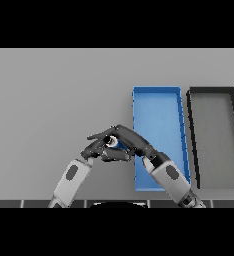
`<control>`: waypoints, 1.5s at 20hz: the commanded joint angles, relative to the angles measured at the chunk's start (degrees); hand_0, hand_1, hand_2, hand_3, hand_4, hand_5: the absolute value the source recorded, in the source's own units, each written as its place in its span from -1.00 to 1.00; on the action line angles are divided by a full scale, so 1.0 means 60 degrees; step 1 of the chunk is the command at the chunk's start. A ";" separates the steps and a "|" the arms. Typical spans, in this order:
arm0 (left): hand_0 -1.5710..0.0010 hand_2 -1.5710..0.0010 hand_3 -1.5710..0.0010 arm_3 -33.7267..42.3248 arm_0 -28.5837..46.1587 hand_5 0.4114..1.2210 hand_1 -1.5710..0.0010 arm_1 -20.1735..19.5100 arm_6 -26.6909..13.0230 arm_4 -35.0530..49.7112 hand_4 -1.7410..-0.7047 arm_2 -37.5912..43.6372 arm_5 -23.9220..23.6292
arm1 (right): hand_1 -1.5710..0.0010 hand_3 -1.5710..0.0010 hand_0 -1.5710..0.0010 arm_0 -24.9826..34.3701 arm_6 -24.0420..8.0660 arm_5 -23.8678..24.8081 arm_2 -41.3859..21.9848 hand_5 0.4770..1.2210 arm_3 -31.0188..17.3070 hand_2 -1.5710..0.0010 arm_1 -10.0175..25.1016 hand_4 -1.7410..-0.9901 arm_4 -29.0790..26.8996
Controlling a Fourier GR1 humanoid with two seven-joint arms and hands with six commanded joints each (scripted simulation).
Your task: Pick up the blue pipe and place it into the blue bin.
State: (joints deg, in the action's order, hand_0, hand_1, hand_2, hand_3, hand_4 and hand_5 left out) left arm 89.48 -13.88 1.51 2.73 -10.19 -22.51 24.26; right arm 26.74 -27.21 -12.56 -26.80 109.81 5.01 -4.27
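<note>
Item: blue pipe (117,144), short cylindrical piece, blue body with a pale round end face turned toward the viewer; only a small part shows, the rest being covered by fingers. Location: over the grey table (49,100), just left of the blue bin (158,91), outside its wall. Holder: right hand (129,140), reaching leftward across the middle of the bin's left wall, fingers curled over the pipe from above and thumb tucked under it, so the pipe appears gripped. Whether the pipe rests on the table or is already lifted clear cannot be told from this view. Second hand: left hand (93,148), close beside the right hand on its left side, fingers bent; it is touching or nearly touching the right hand, and whether it bears on the pipe itself cannot be made out. Destination: blue bin, long open tray, interior bare blue floor, nothing in it. Adjacent: dark grey bin (213,90) immediately to the right of the blue one, likewise holding nothing. Status, as judged: grasp achieved or nearly so; lift, carry rightward over the bin wall and release remain outstanding.
</note>
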 commanded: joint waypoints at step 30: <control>1.00 1.00 1.00 0.0202 0.0301 -1.00 1.00 -0.0146 -0.1456 0.0097 0.65 0.0229 -0.0126 | -1.00 -1.00 -1.00 0.4296 -0.1271 0.2137 0.4911 1.00 -0.1566 -1.00 0.2683 -1.00 -0.2976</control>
State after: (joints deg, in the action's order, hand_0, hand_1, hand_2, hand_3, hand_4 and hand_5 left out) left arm 90.69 -12.06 0.61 -5.91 -9.60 -21.11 23.48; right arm 52.44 -34.94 0.17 2.71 100.38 21.14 -22.06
